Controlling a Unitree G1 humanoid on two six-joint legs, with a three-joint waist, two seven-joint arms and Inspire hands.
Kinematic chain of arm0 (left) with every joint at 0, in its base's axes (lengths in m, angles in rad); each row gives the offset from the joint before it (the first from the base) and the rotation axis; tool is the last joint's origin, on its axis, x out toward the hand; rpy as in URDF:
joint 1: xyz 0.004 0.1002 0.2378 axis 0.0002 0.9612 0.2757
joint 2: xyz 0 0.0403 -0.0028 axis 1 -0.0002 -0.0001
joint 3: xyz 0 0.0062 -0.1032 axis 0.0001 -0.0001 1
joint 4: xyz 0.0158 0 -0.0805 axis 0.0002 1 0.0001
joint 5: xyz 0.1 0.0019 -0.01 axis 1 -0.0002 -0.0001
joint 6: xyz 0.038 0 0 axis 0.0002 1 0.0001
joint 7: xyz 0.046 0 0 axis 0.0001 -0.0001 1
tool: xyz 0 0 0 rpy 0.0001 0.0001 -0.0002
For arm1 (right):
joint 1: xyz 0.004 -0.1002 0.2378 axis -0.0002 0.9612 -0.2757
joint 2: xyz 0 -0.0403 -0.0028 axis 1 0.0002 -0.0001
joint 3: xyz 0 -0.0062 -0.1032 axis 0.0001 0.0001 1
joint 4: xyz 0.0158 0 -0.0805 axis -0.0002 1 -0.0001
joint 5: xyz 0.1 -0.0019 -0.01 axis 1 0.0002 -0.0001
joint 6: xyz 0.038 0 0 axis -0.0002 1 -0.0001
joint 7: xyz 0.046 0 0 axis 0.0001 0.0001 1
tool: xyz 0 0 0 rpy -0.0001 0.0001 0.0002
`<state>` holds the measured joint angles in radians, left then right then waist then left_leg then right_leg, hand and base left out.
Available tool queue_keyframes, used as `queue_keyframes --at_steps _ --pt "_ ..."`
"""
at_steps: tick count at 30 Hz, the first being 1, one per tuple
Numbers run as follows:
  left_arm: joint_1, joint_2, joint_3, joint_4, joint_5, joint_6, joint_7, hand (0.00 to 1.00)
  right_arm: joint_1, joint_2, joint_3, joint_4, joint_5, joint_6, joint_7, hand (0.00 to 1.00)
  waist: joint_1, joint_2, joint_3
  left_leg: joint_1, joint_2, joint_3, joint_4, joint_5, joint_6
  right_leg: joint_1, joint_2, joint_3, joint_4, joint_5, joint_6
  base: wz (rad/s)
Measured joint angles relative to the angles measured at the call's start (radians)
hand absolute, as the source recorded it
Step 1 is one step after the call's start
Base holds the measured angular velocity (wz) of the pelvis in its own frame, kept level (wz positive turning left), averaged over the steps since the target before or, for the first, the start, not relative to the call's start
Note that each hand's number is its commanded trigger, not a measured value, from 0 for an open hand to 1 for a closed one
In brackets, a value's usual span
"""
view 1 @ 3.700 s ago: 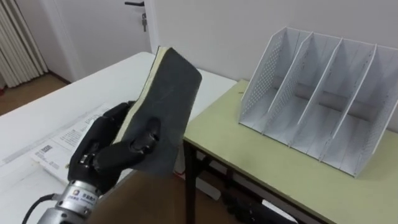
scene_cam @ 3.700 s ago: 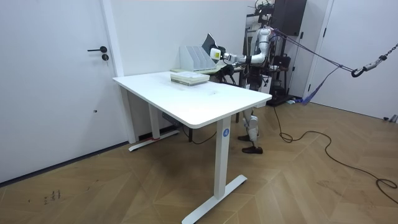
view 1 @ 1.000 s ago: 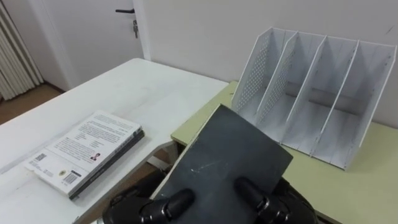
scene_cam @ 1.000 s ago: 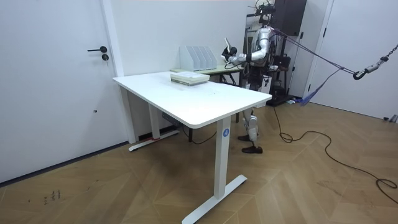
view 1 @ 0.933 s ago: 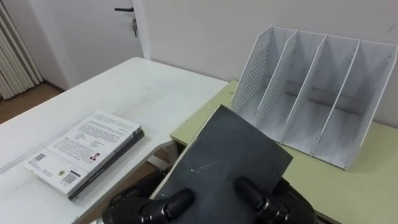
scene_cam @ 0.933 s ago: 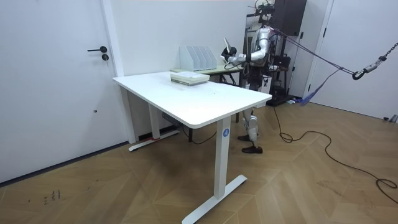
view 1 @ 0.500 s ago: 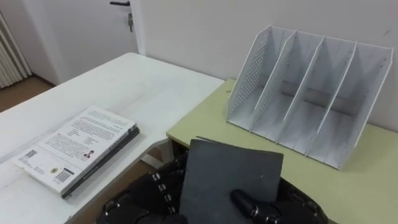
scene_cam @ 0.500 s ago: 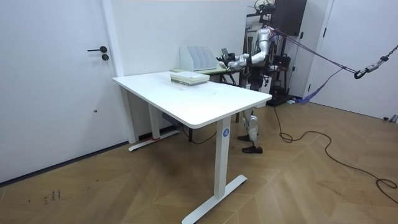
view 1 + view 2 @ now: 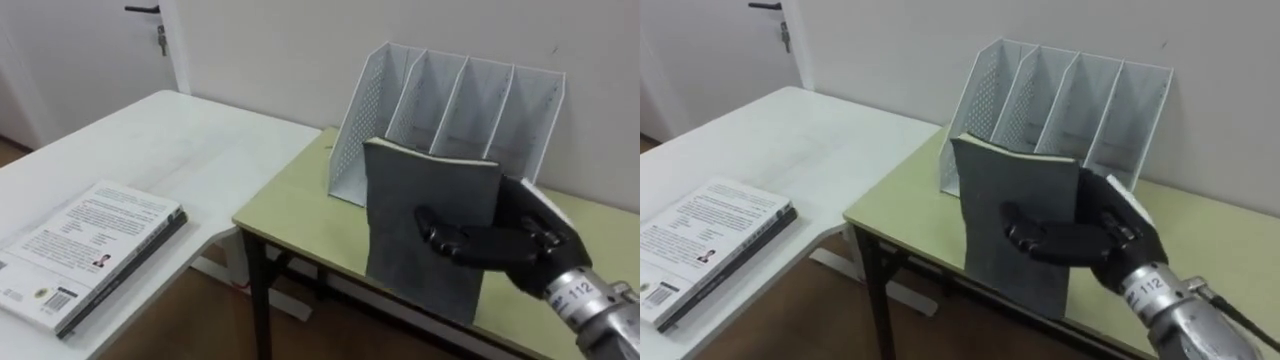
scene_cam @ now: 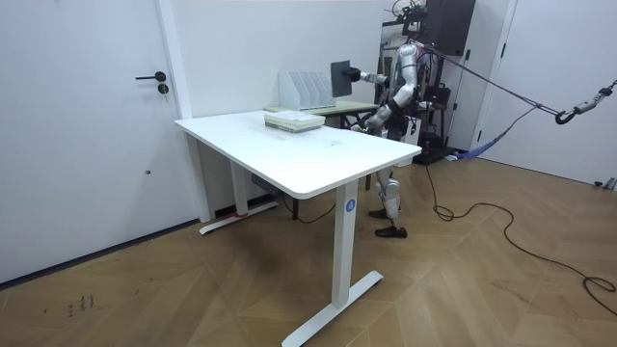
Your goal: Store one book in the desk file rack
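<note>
Green desk [image 9: 290, 215] behind: dark grey book [image 9: 400, 190] upright in R hand [image 9: 522, 245].

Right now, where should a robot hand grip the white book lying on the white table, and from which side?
Probably take the white book by its long edge facing the green desk, coming from that side: it lies flat, so only edges offer a pinch, and that one is near the rim of the table. The right robot hand holds the dark book upright.
</note>
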<state>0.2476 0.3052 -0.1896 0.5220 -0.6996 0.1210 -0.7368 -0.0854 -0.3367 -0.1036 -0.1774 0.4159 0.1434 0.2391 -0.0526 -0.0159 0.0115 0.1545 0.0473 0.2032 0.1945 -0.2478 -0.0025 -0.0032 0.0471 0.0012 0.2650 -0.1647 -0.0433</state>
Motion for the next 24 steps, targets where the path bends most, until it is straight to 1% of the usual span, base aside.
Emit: queue_keyframes --at_steps 2,4,5,6,8,9,10,11,12,14,15,18,19,20,24 --pt "0.000 -0.003 -0.005 0.058 0.013 -0.020 0.007 0.00 -0.049 -0.003 0.000 -0.001 -0.046 -0.022 -0.046 1.00 -0.002 -0.005 0.0004 -0.005 0.000 0.000 0.000 0.000 0.000 -0.003 0.000 -0.001 -0.003 0.000 0.000 0.00" --pt "-0.001 -0.012 -0.004 0.111 0.054 -0.036 0.025 0.00 -0.077 -0.004 -0.008 -0.005 -0.098 -0.030 -0.092 1.00 -0.002 -0.006 -0.0015 -0.011 0.001 -0.002 0.000 0.000 0.000 -0.003 0.000 -0.004 -0.010 0.002 0.001 0.05" --pt "-0.001 -0.015 -0.002 0.139 0.079 -0.037 0.038 0.00 -0.087 -0.004 -0.015 -0.012 -0.122 -0.038 -0.128 1.00 0.000 -0.009 -0.0029 -0.013 0.001 -0.002 0.000 0.000 0.000 -0.002 0.000 -0.004 -0.012 0.002 0.001 0.05" --pt "-0.001 -0.019 0.000 0.154 0.085 -0.037 0.045 0.00 -0.091 -0.004 -0.021 -0.015 -0.125 -0.040 -0.141 1.00 0.003 -0.009 -0.0029 -0.013 0.001 -0.002 0.000 0.000 0.000 0.000 0.000 -0.004 -0.013 0.002 0.001 0.00" --pt "-0.003 -0.037 0.008 0.231 0.086 -0.047 0.067 0.00 -0.121 -0.004 -0.035 -0.023 -0.147 -0.042 -0.201 1.00 0.008 -0.008 -0.0032 -0.011 0.000 -0.002 -0.004 0.000 0.000 0.001 0.000 -0.002 -0.013 0.002 0.001 0.00" --pt "-0.004 -0.041 0.011 0.254 0.086 -0.051 0.072 0.00 -0.132 -0.004 -0.037 -0.023 -0.152 -0.042 -0.217 1.00 0.007 -0.008 -0.0032 -0.011 0.000 -0.002 -0.005 0.000 0.000 0.001 0.000 -0.002 -0.013 0.002 0.001 0.00" --pt "-0.003 -0.045 0.014 0.293 0.084 -0.062 0.087 0.00 -0.157 -0.005 -0.038 -0.022 -0.167 -0.043 -0.252 1.00 0.007 -0.010 -0.0034 -0.010 0.001 -0.002 -0.006 0.000 0.000 0.000 0.001 -0.003 -0.014 0.002 0.001 0.00" --pt "-0.004 -0.049 0.027 0.315 0.083 -0.075 0.105 0.00 -0.183 -0.007 -0.039 -0.022 -0.192 -0.044 -0.289 1.00 0.006 -0.011 -0.0035 -0.010 0.001 -0.002 -0.007 0.000 0.000 0.001 0.002 -0.003 -0.019 0.002 0.001 0.00" --pt "-0.005 -0.050 0.030 0.328 0.083 -0.081 0.114 0.00 -0.194 -0.007 -0.039 -0.022 -0.201 -0.046 -0.306 1.00 0.007 -0.011 -0.0040 -0.010 0.002 -0.002 -0.007 0.000 0.000 0.004 0.002 -0.004 -0.025 0.002 0.001 0.03" --pt "-0.006 -0.056 0.046 0.382 0.084 -0.095 0.145 0.00 -0.221 -0.007 -0.041 -0.021 -0.238 -0.068 -0.367 1.00 0.008 -0.014 -0.0057 -0.007 0.003 -0.002 -0.007 0.000 0.000 0.014 0.003 -0.008 -0.028 0.003 0.000 0.06" --pt "-0.006 -0.057 0.050 0.392 0.084 -0.097 0.151 0.00 -0.225 -0.007 -0.042 -0.021 -0.247 -0.072 -0.378 1.00 0.008 -0.015 -0.0066 -0.006 0.003 -0.002 -0.007 0.000 0.000 0.018 0.003 -0.009 -0.028 0.003 0.000 0.07" --pt "-0.007 -0.057 0.055 0.424 0.099 -0.107 0.183 0.00 -0.249 -0.007 -0.043 -0.013 -0.283 -0.081 -0.451 1.00 0.024 -0.015 -0.0066 -0.005 0.004 -0.006 -0.007 0.000 0.000 0.022 0.003 -0.016 -0.031 0.003 0.000 0.05" --pt "-0.010 -0.060 0.060 0.436 0.121 -0.114 0.189 0.00 -0.251 -0.007 -0.049 -0.008 -0.313 -0.087 -0.484 1.00 0.030 -0.016 -0.0065 -0.005 0.004 -0.015 -0.007 0.000 0.000 0.022 0.003 -0.018 -0.031 0.003 0.000 0.07" --pt "-0.011 -0.061 0.060 0.446 0.127 -0.123 0.198 0.00 -0.255 -0.007 -0.051 0.008 -0.339 -0.096 -0.519 1.00 0.034 -0.016 -0.0062 -0.004 0.004 -0.016 -0.007 0.000 0.000 0.022 0.003 -0.021 -0.033 0.003 0.000 0.07" --pt "-0.012 -0.065 0.067 0.471 0.149 -0.127 0.235 0.00 -0.306 -0.012 -0.054 0.080 -0.349 -0.100 -0.627 1.00 0.040 -0.018 -0.0057 -0.009 0.004 -0.016 -0.005 0.000 0.000 0.021 0.001 -0.029 -0.043 0.003 0.000 0.06"
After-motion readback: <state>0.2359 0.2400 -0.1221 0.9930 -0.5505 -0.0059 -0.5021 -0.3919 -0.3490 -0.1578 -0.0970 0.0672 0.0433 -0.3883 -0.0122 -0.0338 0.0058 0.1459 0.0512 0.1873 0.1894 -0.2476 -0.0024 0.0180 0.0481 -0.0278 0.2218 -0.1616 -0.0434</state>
